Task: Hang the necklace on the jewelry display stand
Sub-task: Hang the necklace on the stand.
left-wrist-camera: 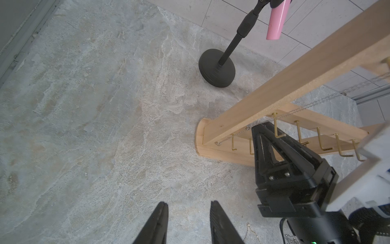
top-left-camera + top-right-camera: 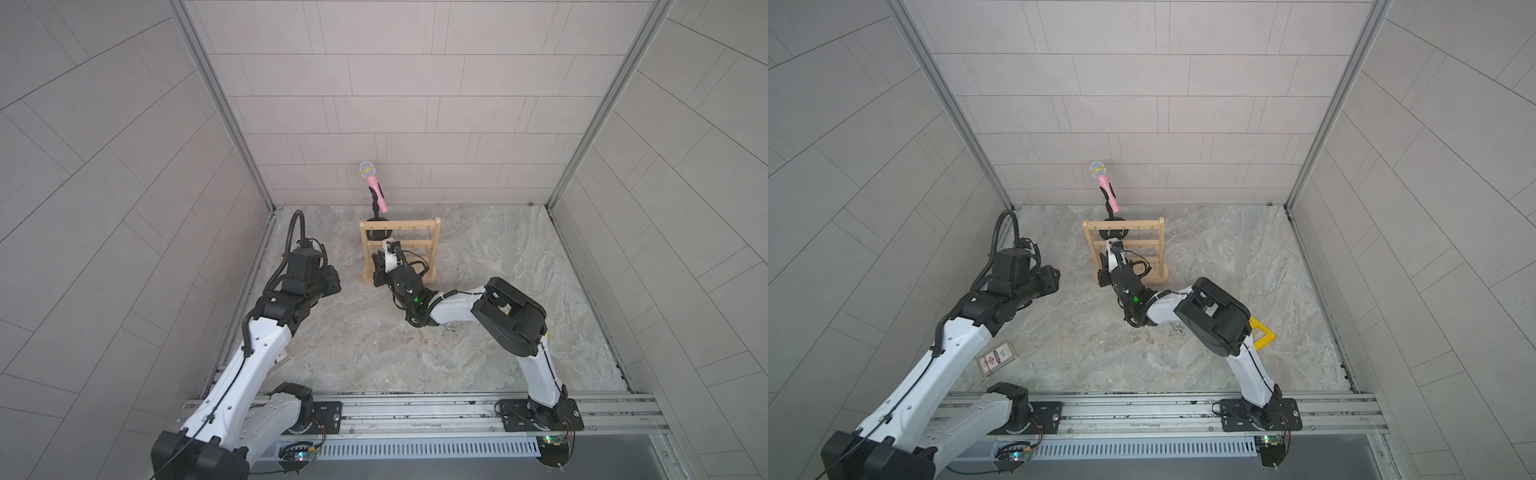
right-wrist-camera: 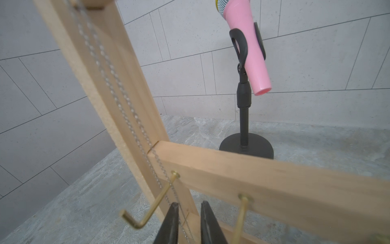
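Upright wooden stand (image 2: pixel 411 225), silver necklace (image 3: pixel 118 101) hanging

jewelry display stand (image 1: pixel 295 84): light natural wood, fine grain
hooks (image 3: pixel 157 202): brass gold
necklace (image 3: pixel 129 114): silver, fine chain links
microphone (image 3: pixel 247 42): pink body; silver mesh head with a yellow band
microphone stand (image 3: pixel 245 147): matte black
surface (image 2: pixel 498 291): grey-beige, marbled stone veining
walls (image 2: pixel 415 83): pale grey, staggered rectangular tile lines
arms (image 2: pixel 453 309): white shells, black joints
card pack (image 2: pixel 996 358): white, red and dark print
handle (image 2: pixel 1264 332): yellow

Pale grey tiled walls (image 2: pixel 415 83) enclose a marbled grey-beige stone floor (image 2: pixel 478 257) under even light.
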{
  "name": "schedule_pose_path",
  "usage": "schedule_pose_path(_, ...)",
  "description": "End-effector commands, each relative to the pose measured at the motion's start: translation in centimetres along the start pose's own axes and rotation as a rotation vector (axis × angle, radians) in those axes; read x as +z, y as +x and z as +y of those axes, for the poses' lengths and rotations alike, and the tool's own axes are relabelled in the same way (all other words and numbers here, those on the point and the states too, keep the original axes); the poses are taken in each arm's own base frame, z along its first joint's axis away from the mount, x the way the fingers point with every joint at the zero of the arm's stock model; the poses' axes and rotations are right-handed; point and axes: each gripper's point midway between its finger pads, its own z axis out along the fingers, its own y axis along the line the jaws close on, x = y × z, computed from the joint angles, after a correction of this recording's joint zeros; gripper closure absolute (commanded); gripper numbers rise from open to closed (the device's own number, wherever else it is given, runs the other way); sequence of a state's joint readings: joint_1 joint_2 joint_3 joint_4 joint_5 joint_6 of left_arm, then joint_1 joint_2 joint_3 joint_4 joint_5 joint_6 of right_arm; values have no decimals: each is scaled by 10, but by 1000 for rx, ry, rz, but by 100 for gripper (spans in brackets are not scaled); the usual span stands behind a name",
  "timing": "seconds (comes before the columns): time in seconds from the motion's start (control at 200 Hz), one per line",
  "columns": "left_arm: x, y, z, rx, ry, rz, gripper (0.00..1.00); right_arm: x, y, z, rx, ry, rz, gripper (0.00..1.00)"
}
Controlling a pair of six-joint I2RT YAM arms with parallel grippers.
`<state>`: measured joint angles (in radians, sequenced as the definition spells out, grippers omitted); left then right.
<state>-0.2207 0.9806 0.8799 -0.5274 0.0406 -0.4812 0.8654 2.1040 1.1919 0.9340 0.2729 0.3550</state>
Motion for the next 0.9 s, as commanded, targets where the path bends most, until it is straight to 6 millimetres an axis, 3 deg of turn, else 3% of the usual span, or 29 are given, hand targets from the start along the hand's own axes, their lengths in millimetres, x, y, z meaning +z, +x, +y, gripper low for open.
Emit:
schedule_pose_path(0.0,1,-2,2,-5,-7,-14,62,4,0,-1,-7,7,-1,78)
schedule_pose_path(0.455,0,-2,3,-6,-8,-14,62,9,6,-2,-4,18,6,79)
schedule_pose_path(0.896,1,-2,4,-15,-9,-16,62,0,-2,2,-10,-25,-12,96)
